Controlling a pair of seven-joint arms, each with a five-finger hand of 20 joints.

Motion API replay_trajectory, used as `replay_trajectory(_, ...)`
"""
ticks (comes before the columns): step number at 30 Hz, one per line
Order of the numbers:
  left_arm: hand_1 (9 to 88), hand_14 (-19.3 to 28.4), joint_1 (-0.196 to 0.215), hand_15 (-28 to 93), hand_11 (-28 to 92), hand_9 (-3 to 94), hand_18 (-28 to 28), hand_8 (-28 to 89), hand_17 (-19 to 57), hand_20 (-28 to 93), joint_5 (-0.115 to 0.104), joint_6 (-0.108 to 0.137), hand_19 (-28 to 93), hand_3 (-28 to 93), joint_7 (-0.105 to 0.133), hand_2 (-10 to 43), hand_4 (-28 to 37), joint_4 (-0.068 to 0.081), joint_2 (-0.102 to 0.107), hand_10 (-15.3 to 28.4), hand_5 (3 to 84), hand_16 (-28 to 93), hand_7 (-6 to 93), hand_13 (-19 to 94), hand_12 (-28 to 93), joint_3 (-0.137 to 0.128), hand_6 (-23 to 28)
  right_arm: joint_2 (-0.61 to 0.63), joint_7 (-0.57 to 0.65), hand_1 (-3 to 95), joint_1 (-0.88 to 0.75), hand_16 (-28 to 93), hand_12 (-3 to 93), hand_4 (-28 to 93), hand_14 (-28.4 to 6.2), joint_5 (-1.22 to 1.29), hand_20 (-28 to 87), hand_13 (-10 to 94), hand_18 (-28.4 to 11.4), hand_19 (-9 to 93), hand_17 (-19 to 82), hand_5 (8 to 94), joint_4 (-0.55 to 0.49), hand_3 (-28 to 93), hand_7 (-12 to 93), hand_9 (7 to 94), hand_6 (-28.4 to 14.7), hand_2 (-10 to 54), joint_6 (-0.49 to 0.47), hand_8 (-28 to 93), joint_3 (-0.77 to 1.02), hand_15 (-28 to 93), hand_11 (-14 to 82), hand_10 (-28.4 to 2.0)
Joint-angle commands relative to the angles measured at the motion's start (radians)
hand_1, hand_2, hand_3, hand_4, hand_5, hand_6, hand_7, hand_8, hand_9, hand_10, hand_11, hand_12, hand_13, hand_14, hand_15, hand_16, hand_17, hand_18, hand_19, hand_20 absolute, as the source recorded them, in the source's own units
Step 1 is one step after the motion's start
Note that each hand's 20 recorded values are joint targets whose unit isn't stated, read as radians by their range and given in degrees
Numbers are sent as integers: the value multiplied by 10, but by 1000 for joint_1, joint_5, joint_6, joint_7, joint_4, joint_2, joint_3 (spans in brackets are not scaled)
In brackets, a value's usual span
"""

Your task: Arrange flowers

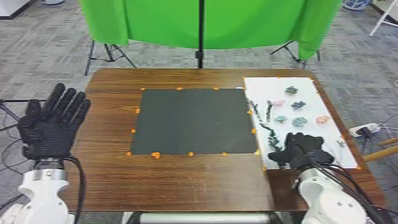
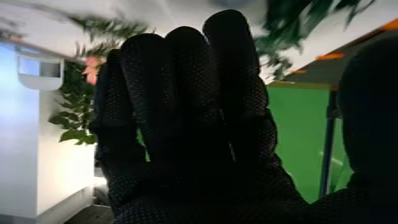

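Left hand, head view: the left hand (image 1: 49,135) is hanging just beside the left edge of the table, its fingers pointing straight toward the far side and standing slightly apart.
Right hand, head view: the right hand (image 1: 307,150) is hovering over the near part of the white sheet (image 1: 266,85); contact with the sheet is not showing clearly.
Table, head view: the brown wooden table (image 1: 195,185) is supporting the dark mat (image 1: 191,120) at its middle and the white sheet on its right side.
Tabs, head view: orange tabs (image 1: 155,155) are lining the mat's border.
Flowers, head view: blue-green flower heads (image 1: 299,121) and pink flowers (image 1: 322,120) are lying apart on the sheet, beyond the right hand.
Stems, head view: leafy green stems (image 1: 274,141) are lying along the sheet's side nearest the mat, one ending near the right hand.
Backdrop, head view: a green cloth (image 1: 209,30) is hanging beyond the table.
Right hand, right wrist view: the right hand (image 2: 191,165) is holding its fingers straight and together, the thumb standing apart.
Plants, right wrist view: green foliage (image 2: 75,112) and a pink bloom (image 2: 91,70) are showing beside the fingers.
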Motion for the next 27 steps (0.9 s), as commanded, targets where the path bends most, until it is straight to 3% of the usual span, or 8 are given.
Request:
replay_trajectory(1, 272, 159, 15, 290, 162, 402, 148, -77, -50, 108, -50, 76, 365, 758, 13, 109, -283, -17, 2, 163, 485, -62, 74, 298, 87, 17, 111, -15, 43, 290, 33, 224, 272, -283, -173, -80, 267, 575, -267, 781, 233, 729, 90, 673, 293, 652, -27, -95, 59, -156, -55, 704, 526, -185)
replay_trajectory(8, 269, 164, 18, 306, 172, 411, 150, -79, -50, 111, -76, 99, 375, 765, 21, 108, -283, -23, -2, 164, 495, -66, 84, 307, 88, 22, 113, -36, 26, 382, 51, 240, 271, -282, -160, -83, 273, 612, -268, 803, 262, 753, 155, 791, 285, 679, -17, -95, 69, -162, -97, 718, 541, -168)
replay_trajectory(11, 269, 164, 15, 312, 175, 412, 151, -80, -51, 112, -82, 93, 380, 766, 19, 107, -283, -20, -2, 165, 495, -69, 86, 308, 88, 24, 114, -40, 10, 397, 55, 253, 275, -282, -158, -89, 274, 616, -269, 808, 266, 758, 171, 804, 259, 683, -15, -95, 51, -156, -119, 723, 543, -165)
replay_trajectory(14, 268, 164, 6, 316, 176, 413, 152, -81, -53, 112, -79, 90, 383, 768, 12, 107, -283, -14, 1, 165, 497, -71, 87, 308, 88, 28, 115, -38, -3, 430, 47, 268, 295, -283, -156, -57, 275, 619, -268, 808, 267, 769, 177, 791, 242, 689, -16, -95, 43, -58, -131, 721, 539, -161)
replay_trajectory(15, 267, 164, 3, 316, 176, 413, 152, -81, -53, 112, -81, 90, 383, 768, 6, 107, -283, -13, 2, 165, 497, -72, 86, 308, 88, 28, 115, -36, 0, 447, 41, 271, 325, -283, -153, -39, 274, 628, -268, 807, 267, 779, 178, 780, 240, 702, -16, -95, 56, -21, -136, 716, 518, -154)
replay_trajectory(20, 267, 165, -3, 324, 179, 414, 157, -81, -58, 116, -76, 85, 395, 767, 3, 107, -283, -6, 1, 166, 497, -71, 87, 309, 89, 26, 115, -42, 2, 561, 25, 366, 468, -282, -113, -4, 255, 750, -252, 791, 277, 915, 176, 715, 188, 918, 8, -95, 70, 38, -146, 550, 211, -122)
replay_trajectory(23, 267, 167, 7, 332, 180, 414, 158, -81, -60, 117, -80, 87, 397, 768, 3, 107, -283, -8, -2, 166, 498, -70, 87, 309, 90, 23, 115, -44, 20, 563, 19, 415, 408, -283, -95, -1, 237, 790, -246, 783, 285, 936, 169, 747, 190, 937, 9, -95, 100, 33, -145, 449, 198, -124)
replay_trajectory(27, 265, 170, 10, 337, 179, 414, 158, -82, -60, 116, -82, 83, 397, 774, 9, 109, -283, -9, -6, 167, 498, -71, 87, 309, 89, 23, 115, -34, 23, 536, 15, 438, 324, -283, -71, -5, 181, 824, -229, 738, 286, 937, 153, 815, 219, 937, 0, -95, 179, 10, -140, 230, 92, -126)
